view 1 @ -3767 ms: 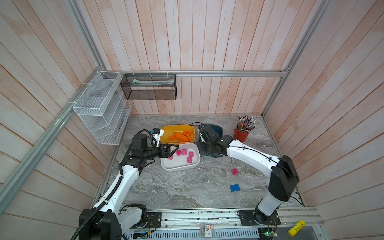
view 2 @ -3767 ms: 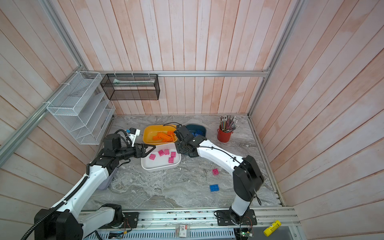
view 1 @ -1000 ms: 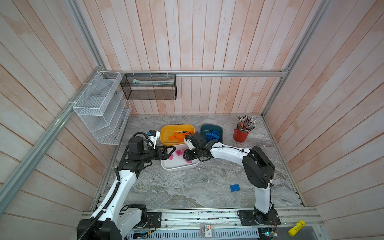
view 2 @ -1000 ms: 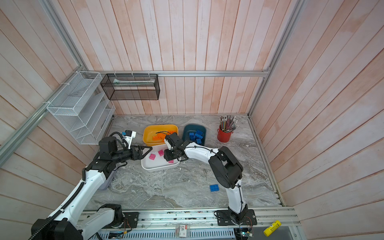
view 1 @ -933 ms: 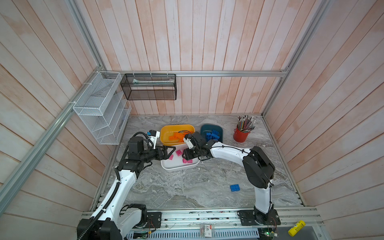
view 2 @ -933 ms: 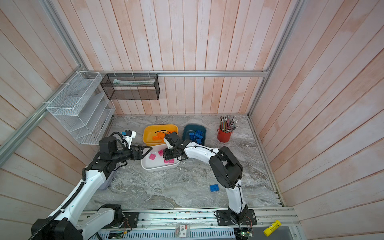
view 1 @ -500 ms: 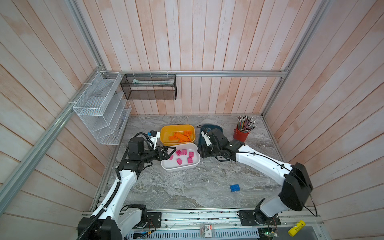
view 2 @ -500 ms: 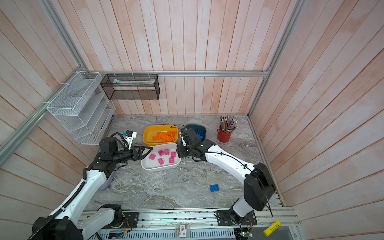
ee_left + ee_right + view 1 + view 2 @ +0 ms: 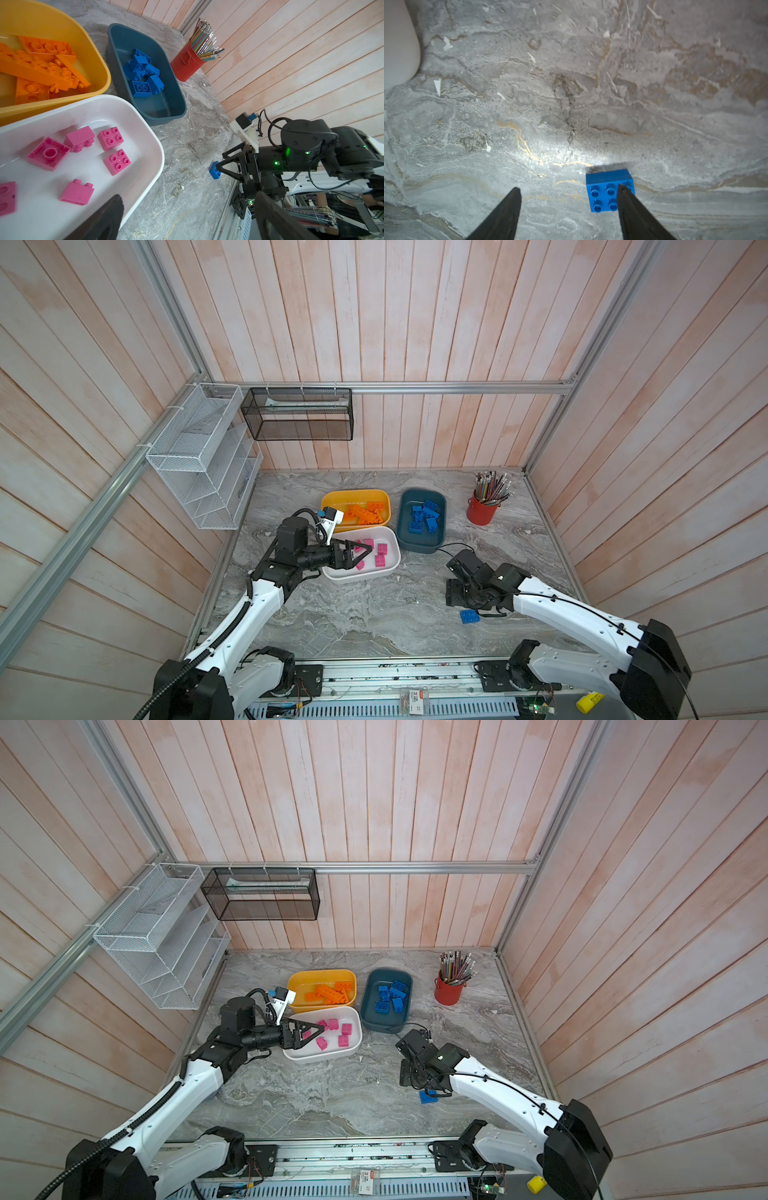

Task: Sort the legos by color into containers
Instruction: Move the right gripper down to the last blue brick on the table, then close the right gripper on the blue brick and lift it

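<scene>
The right gripper point(image 9: 568, 187) has its fingers parted with nothing between them and points down at the table point(image 9: 571, 93). One fingertip overlaps the edge of the blue brick point(image 9: 600, 188), which lies studs up, so the brick sits to one side of the gap rather than in it; whether that tip touches it or hangs just above is hard to tell from the wrist view. The spread looks wider than the brick, presumably to straddle it, but the gripper would need to shift sideways to centre on it before closing. In both top views the brick lies alone on the open table, just beside the right gripper and well apart from the tubs; it belongs in the teal tub point(image 9: 419, 546), where the other blue bricks point(image 9: 430, 508) lie. The left gripper point(image 9: 360, 552), fingers wide and empty, hangs over the side of the white tub point(image 9: 365, 576) nearest its arm, above the pink bricks point(image 9: 381, 548), likely kept clear of the right arm's path. Orange bricks point(image 9: 363, 512) lie in the yellow tub point(image 9: 353, 492), so the sort looks one brick short of done
</scene>
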